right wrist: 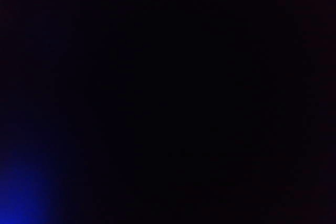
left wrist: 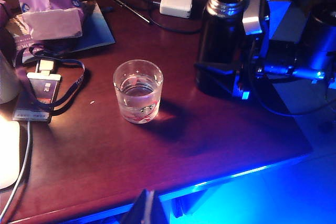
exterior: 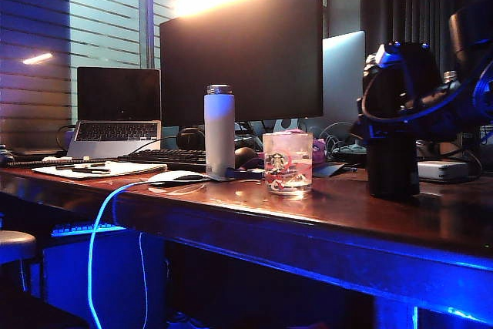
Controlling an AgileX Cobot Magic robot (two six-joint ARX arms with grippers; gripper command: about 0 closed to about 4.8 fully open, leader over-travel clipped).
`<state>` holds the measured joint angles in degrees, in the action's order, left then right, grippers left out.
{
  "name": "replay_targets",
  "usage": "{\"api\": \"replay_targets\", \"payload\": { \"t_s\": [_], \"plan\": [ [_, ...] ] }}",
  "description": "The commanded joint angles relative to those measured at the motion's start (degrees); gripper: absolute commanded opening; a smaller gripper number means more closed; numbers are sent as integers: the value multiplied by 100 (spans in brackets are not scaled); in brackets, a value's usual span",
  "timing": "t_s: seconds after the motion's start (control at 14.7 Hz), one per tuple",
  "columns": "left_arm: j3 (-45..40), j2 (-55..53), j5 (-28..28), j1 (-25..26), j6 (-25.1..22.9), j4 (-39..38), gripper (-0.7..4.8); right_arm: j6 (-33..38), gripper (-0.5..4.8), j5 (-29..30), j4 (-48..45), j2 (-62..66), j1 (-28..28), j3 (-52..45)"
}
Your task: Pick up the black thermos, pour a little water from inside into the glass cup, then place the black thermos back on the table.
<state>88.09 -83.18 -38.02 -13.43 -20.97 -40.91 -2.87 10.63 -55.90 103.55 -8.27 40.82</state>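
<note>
The black thermos (exterior: 393,169) (left wrist: 219,40) stands upright on the table (exterior: 231,207) (left wrist: 210,129) at the right, its mouth uncapped. My right gripper (exterior: 393,132) (left wrist: 231,61) reaches round its body with a finger on either side; I cannot see whether the fingers press on it. The right wrist view is black. The glass cup (exterior: 287,163) (left wrist: 138,92) stands to the thermos's left with a little water in it. My left gripper (left wrist: 149,211) hangs shut and empty beyond the table's front edge, well above the height of the cup.
A white bottle (exterior: 219,130) stands left of the cup. Behind are a monitor (exterior: 240,44), a laptop (exterior: 117,113), a keyboard (exterior: 166,158) and a mouse (exterior: 179,177). A white charger (left wrist: 176,2), a purple packet (left wrist: 50,6) and a badge on a lanyard (left wrist: 39,90) lie nearby.
</note>
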Motion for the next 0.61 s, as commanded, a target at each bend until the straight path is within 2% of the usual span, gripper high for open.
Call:
{"api": "replay_targets", "payload": {
  "t_s": [0.07, 0.2, 0.27, 0.61],
  "plan": [
    [22, 11, -37, 2, -4, 74, -3, 2, 442, 2, -114, -59, 31, 9],
    [22, 11, -37, 2, -4, 76, -3, -7, 447, 2, -136, -146, 31, -66],
    [22, 11, -37, 2, -4, 74, -3, -13, 469, 0, -142, -184, 31, -118],
    [22, 11, -37, 2, -4, 74, -3, -13, 479, 0, -140, -313, 28, -243]
  ]
}}
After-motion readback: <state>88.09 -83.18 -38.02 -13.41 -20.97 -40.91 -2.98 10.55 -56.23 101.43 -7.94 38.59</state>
